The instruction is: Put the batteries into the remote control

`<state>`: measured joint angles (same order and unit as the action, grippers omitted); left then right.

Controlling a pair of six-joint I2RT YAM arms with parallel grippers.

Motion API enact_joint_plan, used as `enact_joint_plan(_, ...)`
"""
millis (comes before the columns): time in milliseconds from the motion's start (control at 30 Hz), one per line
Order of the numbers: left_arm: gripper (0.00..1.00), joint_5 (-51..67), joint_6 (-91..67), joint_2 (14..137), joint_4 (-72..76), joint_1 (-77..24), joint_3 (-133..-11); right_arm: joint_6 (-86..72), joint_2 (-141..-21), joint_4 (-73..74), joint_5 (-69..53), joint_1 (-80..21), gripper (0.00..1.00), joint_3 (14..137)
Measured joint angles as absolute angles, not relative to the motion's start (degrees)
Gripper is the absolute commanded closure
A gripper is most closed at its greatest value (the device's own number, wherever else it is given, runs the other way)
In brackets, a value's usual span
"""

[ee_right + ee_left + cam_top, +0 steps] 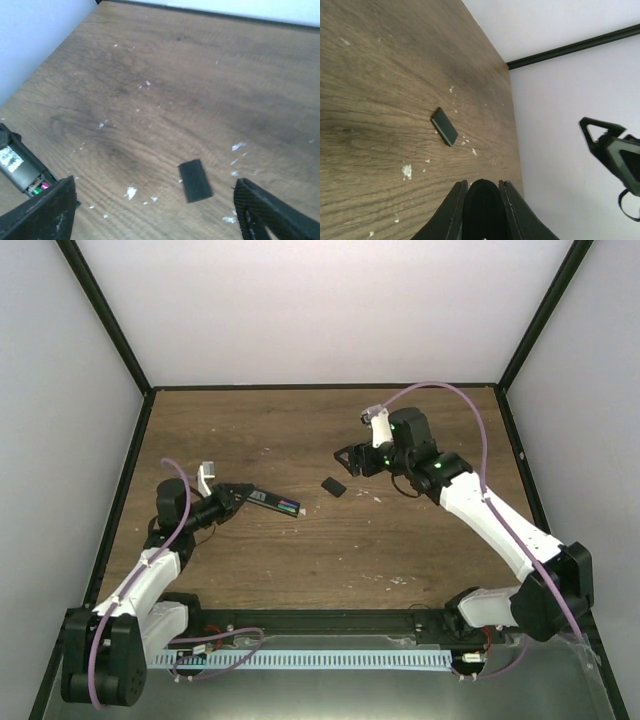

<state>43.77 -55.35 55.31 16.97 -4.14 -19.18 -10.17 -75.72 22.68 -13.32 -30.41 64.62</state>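
My left gripper (234, 497) is shut on one end of the slim black remote control (272, 503), holding it out to the right over the table. In the left wrist view the remote (482, 212) fills the gap between the jaws. The green and purple-blue batteries (291, 508) sit in the open compartment at its far end; they also show in the right wrist view (40, 188). My right gripper (350, 460) is open and empty, hovering above a small flat black cover (333, 486), which lies between its spread fingers (265, 212) in the right wrist view (194, 180).
White specks of debris (131, 192) are scattered over the brown wooden table (300, 430). The black cover also shows in the left wrist view (444, 126). White walls with black frame posts (110, 320) close in the table on three sides.
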Motion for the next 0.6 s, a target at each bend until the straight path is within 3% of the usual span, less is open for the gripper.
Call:
enact_joint_plan(33, 1.00, 43.46, -54.94, 55.09, 16.03, -4.10, -19.18, -10.31, -75.31, 22.65, -12.38, -30.33, 0.02, 64.82)
enact_joint_plan(67, 1.00, 43.03, -54.61, 54.87, 15.09, -4.05, -19.18, -10.09, -74.78, 22.28, -11.60, -30.13, 0.00, 64.90)
enact_joint_plan(333, 1.00, 41.82, -53.10, 54.37, 12.67, -3.73, -19.18, -8.97, -70.63, 17.93, -7.94, -28.27, 0.00, 64.49)
enact_joint_plan(600, 1.00, 43.09, -53.78, 57.45, 19.70, -3.62, -16.38, 0.05, -78.96, 17.21, -12.58, -27.70, 0.00, 62.04)
